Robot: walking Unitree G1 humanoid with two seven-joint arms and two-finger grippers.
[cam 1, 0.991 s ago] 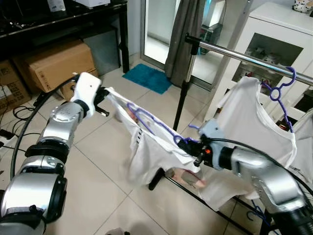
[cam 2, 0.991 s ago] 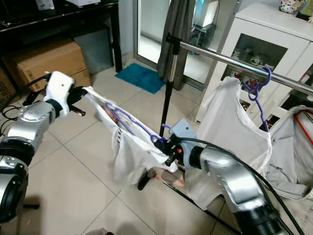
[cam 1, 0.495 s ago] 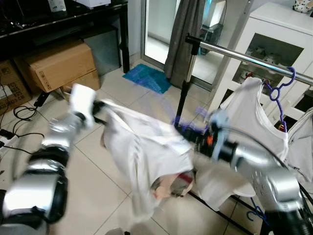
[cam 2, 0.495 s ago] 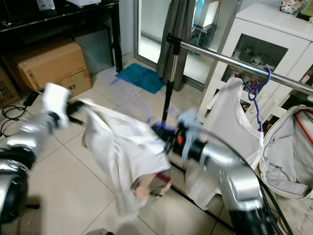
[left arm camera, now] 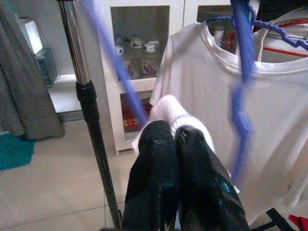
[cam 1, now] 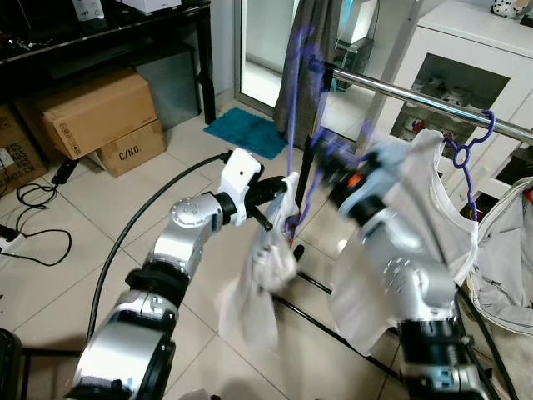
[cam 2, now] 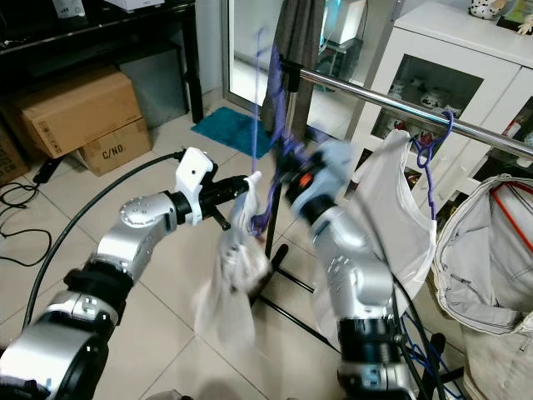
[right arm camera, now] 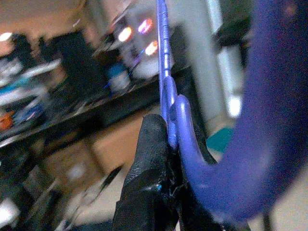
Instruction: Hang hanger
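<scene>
**Hanger swung up toward the rail**

Since a second ago the right arm had lifted the purple hanger (cam 1: 293, 125) from low in front up beside the metal rail (cam 1: 416, 98), and the white shirt (cam 1: 265, 271) now drooped in a bunch. The right gripper (right arm camera: 166, 144) was pinched on the hanger's thin bar; the left gripper (left arm camera: 174, 144) was pressed together on a shirt fold. The hanger looked light, stiff and smooth, the cloth limp; holding near the hook seemed best.
</scene>
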